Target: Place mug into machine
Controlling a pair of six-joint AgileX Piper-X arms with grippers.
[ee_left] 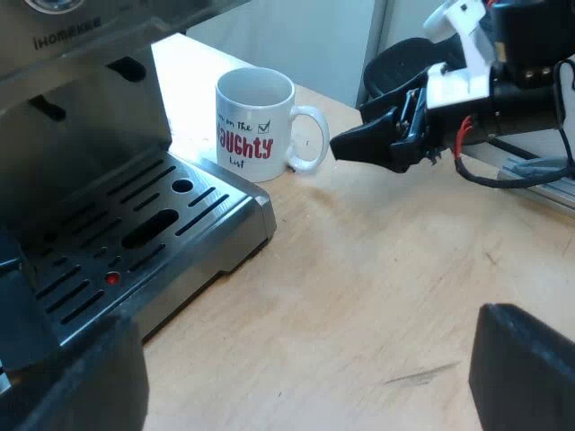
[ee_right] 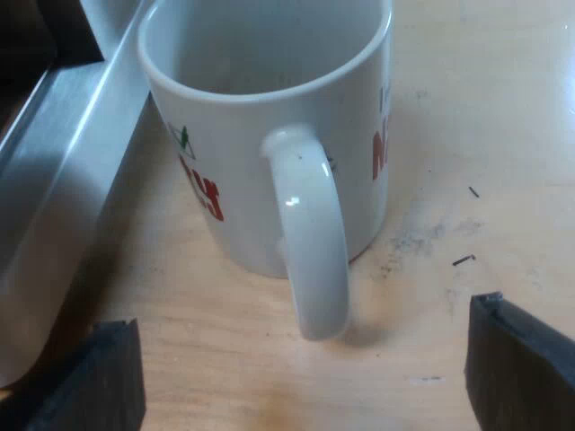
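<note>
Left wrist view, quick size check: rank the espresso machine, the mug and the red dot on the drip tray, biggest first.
1. espresso machine: largest, though it is also nearest the camera.
2. mug: farther off.
3. red dot on the drip tray: smallest by far.

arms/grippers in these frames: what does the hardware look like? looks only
The left gripper has two blocky matte black fingers with squared edges and no markings. The right gripper, as the left wrist view shows it, has black wedge-shaped fingers tapering to a point, on a black body with a white bracket above it.
</note>
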